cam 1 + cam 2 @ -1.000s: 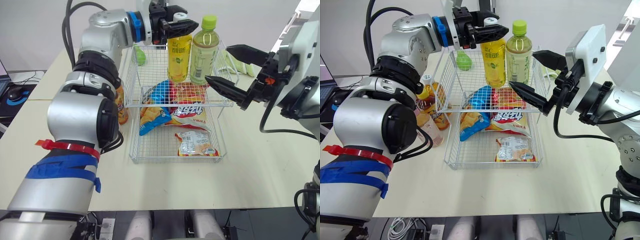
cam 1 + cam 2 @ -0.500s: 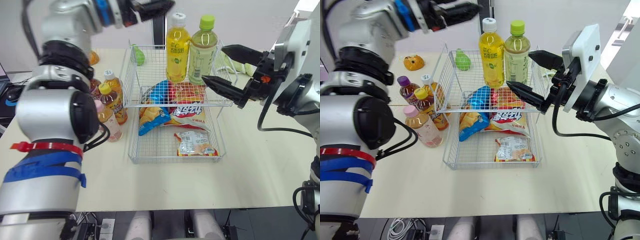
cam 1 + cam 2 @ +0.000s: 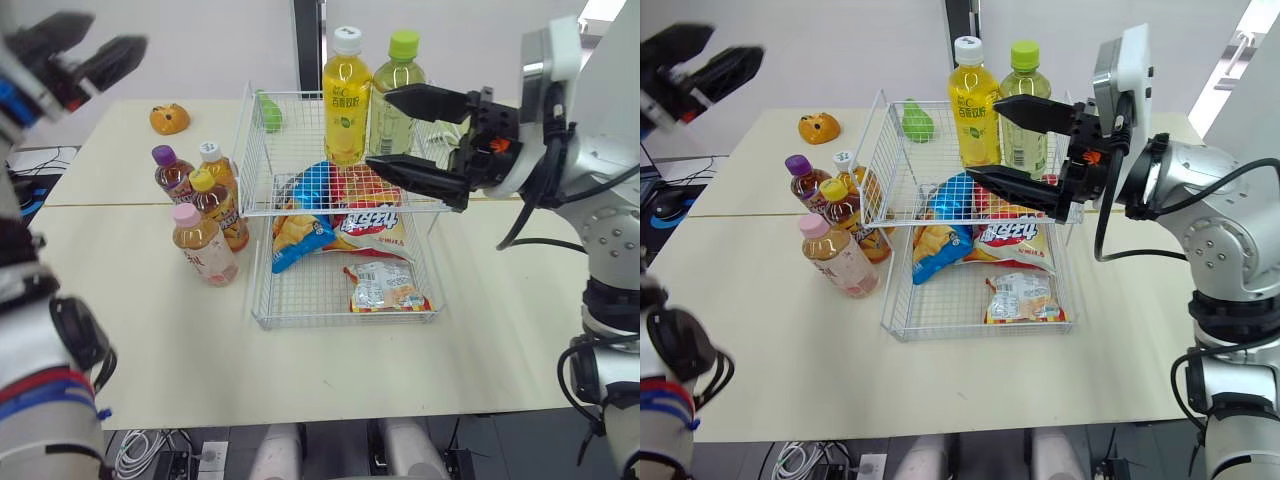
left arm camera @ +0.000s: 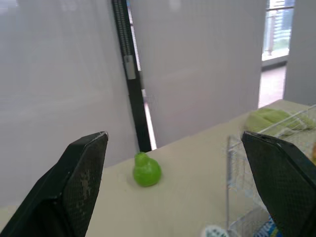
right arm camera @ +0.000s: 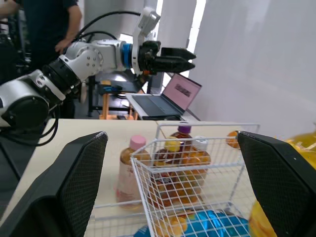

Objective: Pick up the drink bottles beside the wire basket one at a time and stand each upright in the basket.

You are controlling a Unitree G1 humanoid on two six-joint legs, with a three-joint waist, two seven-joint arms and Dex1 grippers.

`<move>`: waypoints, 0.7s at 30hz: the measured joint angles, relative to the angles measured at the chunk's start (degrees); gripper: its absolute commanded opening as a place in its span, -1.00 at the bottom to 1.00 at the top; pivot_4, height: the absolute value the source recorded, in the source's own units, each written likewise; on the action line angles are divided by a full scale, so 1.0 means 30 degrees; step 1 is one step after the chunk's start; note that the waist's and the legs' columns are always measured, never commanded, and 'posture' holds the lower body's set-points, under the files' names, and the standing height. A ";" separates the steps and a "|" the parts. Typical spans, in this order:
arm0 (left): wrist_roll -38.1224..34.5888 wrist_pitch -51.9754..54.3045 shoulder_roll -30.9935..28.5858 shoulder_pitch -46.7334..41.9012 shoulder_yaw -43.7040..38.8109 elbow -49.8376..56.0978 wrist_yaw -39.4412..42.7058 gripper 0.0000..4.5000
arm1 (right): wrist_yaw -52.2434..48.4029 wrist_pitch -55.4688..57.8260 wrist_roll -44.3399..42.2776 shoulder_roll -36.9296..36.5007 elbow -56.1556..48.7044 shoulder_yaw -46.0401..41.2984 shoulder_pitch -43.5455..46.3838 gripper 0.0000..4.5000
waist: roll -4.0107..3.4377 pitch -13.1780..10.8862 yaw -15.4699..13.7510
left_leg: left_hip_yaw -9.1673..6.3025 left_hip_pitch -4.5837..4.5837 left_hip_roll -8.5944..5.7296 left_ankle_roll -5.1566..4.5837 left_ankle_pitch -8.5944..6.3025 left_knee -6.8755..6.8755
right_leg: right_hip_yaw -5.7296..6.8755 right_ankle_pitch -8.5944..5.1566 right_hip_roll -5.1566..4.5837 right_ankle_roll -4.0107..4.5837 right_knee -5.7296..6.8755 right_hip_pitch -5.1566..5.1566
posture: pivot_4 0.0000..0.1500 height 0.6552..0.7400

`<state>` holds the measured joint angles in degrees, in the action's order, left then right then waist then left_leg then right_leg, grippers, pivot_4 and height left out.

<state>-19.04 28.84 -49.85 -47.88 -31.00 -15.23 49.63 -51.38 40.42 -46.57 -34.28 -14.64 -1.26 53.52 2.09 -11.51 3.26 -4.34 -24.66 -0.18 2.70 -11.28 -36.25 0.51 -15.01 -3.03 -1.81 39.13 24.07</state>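
Note:
The wire basket (image 3: 340, 322) stands mid-table with snack packets (image 3: 365, 222) lying in it. At its far end a yellow drink bottle (image 3: 346, 95) and a green tea bottle (image 3: 392, 92) stand upright. To the left of the basket stand several more bottles: purple cap (image 3: 168, 172), white cap (image 3: 212, 162), yellow cap (image 3: 212, 205) and pink cap (image 3: 203, 245). My left gripper (image 3: 115, 32) hangs open and empty, high above the table's far left. My right gripper (image 3: 378, 128) is open and empty over the basket's far half, beside the two standing bottles.
An orange toy (image 3: 169, 118) lies at the far left of the table. A green pear toy (image 3: 268, 112) sits by the basket's far left corner. In the right wrist view a laptop (image 5: 168, 96) and a person (image 5: 44, 24) are beyond the table's left side.
My left gripper let go of the yellow bottle, which now stands in the basket, and drew back far to the left. My right gripper shifted left over the basket.

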 measured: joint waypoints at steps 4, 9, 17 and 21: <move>-0.0374 0.0603 0.2058 0.7539 -0.4132 0.4901 -0.2137 0.99 | -0.1491 -0.0357 0.0142 0.0596 0.0861 0.0552 0.0459 1.00 | 0.0006 0.0010 -0.0048 | 0.0019 0.0038 0.0028 -0.0001 0.0000 0.0013 | -0.0012 0.0001 -0.0014 -0.0003 -0.0009 -0.0014 | 1.00 1.00; -0.1033 0.0255 0.5371 1.3139 -0.6131 0.8141 -0.3978 0.99 | -0.2434 -0.1095 0.0861 0.1239 0.1461 0.1071 0.0535 1.00 | 0.0043 0.0038 -0.0566 | -0.0004 0.0072 0.0024 0.0001 0.0000 -0.0006 | 0.0022 0.0020 -0.0012 -0.0004 -0.0021 -0.0084 | 1.00 1.00; -0.1154 -0.3421 0.9599 1.6931 -0.5816 0.9798 -0.6347 0.99 | -0.3397 -0.1552 0.1303 0.1508 0.1915 0.1267 0.0529 1.00 | 0.0058 0.0049 -0.0991 | -0.0003 0.0273 -0.0016 -0.0001 -0.0006 -0.0009 | 0.0018 0.0024 -0.0018 -0.0012 -0.0052 -0.0289 | 1.00 1.00; -0.1064 -0.4856 1.0423 1.7681 -0.4734 1.0252 -0.7133 0.99 | -0.3709 -0.1547 0.1629 0.1469 0.1926 0.1325 0.0530 1.00 | 0.0059 0.0049 -0.0990 | 0.0007 0.0274 -0.0025 -0.0001 -0.0007 -0.0009 | 0.0013 0.0025 -0.0008 -0.0011 -0.0050 -0.0289 | 1.00 1.00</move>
<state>-22.23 14.27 -18.59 5.16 -45.20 15.53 28.23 -62.51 35.78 -41.68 -29.87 -8.86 2.71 55.11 2.26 -11.36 0.29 -4.32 -23.84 -0.25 2.69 -11.30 -36.28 0.55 -14.94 -3.06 -1.85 38.98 23.21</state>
